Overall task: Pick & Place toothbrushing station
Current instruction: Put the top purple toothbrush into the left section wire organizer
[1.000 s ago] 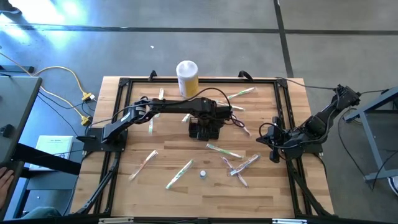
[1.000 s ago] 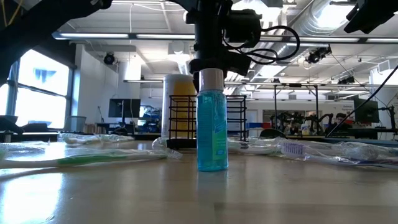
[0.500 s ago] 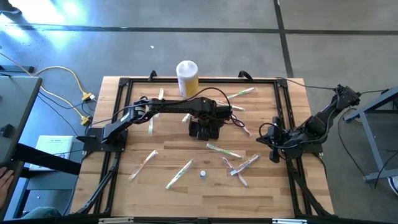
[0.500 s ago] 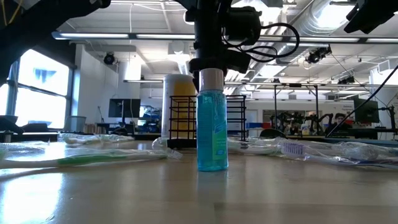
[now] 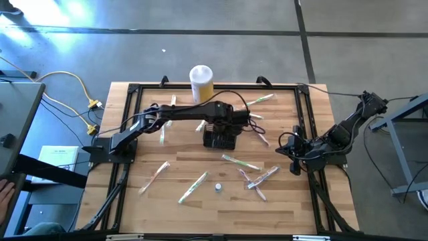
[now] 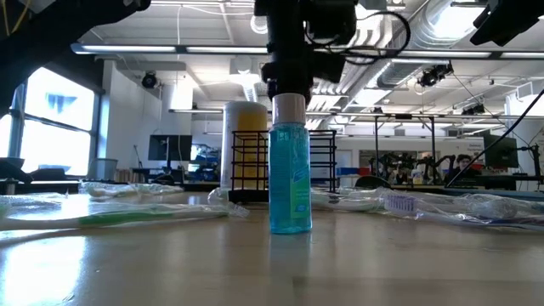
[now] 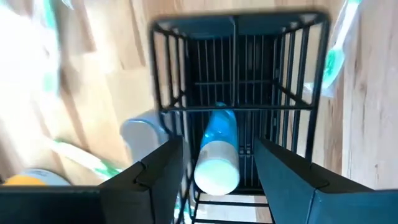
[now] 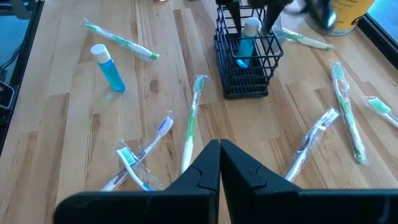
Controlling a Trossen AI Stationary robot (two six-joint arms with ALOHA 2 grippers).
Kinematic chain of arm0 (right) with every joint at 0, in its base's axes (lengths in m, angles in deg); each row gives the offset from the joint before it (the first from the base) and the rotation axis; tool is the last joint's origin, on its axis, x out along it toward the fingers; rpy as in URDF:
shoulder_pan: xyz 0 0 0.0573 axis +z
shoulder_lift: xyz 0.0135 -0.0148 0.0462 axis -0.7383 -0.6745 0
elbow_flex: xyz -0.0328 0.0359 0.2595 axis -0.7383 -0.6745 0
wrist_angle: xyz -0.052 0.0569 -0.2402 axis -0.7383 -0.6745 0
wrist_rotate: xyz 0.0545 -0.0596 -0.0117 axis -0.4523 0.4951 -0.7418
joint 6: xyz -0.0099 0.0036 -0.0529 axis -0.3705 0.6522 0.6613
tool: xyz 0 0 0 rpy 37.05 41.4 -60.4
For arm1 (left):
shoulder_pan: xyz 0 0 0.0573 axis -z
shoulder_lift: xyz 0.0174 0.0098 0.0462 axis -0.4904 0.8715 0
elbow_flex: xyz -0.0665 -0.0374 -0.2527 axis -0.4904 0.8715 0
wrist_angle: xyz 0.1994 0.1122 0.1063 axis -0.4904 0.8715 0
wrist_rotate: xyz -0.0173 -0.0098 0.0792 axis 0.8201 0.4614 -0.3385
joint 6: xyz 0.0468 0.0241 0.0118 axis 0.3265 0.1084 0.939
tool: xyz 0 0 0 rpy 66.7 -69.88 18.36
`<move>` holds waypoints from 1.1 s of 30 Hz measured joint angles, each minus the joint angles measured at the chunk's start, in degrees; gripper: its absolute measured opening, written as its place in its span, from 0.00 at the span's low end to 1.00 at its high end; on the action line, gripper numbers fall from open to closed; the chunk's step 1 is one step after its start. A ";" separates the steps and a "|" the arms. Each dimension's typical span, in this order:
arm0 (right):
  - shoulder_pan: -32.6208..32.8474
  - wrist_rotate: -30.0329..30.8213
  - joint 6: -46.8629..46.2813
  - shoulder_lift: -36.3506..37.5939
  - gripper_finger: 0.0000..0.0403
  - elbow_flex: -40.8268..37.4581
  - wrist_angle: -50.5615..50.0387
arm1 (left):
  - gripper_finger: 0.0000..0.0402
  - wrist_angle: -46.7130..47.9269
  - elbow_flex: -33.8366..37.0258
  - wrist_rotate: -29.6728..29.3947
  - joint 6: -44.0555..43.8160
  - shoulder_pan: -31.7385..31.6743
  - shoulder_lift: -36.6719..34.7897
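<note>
The toothbrushing station, a small black wire basket (image 5: 219, 141) (image 8: 244, 74), stands mid-table. Inside it a blue bottle (image 7: 219, 129) with a white cap (image 7: 216, 169) stands tilted, bottom on the basket's floor and cap above the rim. My left gripper (image 7: 217, 148) (image 5: 221, 128) hangs over the basket, pointing down and open. Its fingers stand on either side of the cap with a gap on each side. My right gripper (image 8: 220, 155) (image 5: 295, 165) waits shut near the table's right edge, holding nothing.
A second blue bottle (image 5: 218, 187) (image 6: 290, 174) stands near the front edge. Several wrapped toothbrushes (image 8: 193, 118) lie scattered around the basket. A tall yellow-and-white canister (image 5: 201, 82) stands at the far edge behind it. A black frame (image 5: 127, 107) borders the table.
My left gripper has risen a little straight above the basket, still open, its fingers drawing up past the bottle's cap. The bottle and the basket have stayed where they were.
</note>
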 joint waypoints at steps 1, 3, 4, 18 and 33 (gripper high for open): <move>0.00 0.00 0.00 0.00 0.01 0.00 0.01 | 0.48 -0.11 -1.00 0.00 0.00 0.00 0.00; 0.00 0.00 0.00 0.00 0.01 0.00 0.02 | 0.48 0.01 -2.96 0.02 0.00 0.00 -0.04; 0.00 0.00 -0.02 0.00 0.01 0.00 0.00 | 0.48 0.30 -4.00 0.02 0.00 0.00 -0.03; 0.00 0.00 -0.03 0.00 0.01 0.02 0.00 | 0.48 7.73 -5.59 0.66 -9.01 0.17 -4.89; -3.77 -1.70 -7.70 0.00 0.02 0.04 -7.89 | 0.48 14.41 -5.35 10.11 -19.31 6.17 -8.79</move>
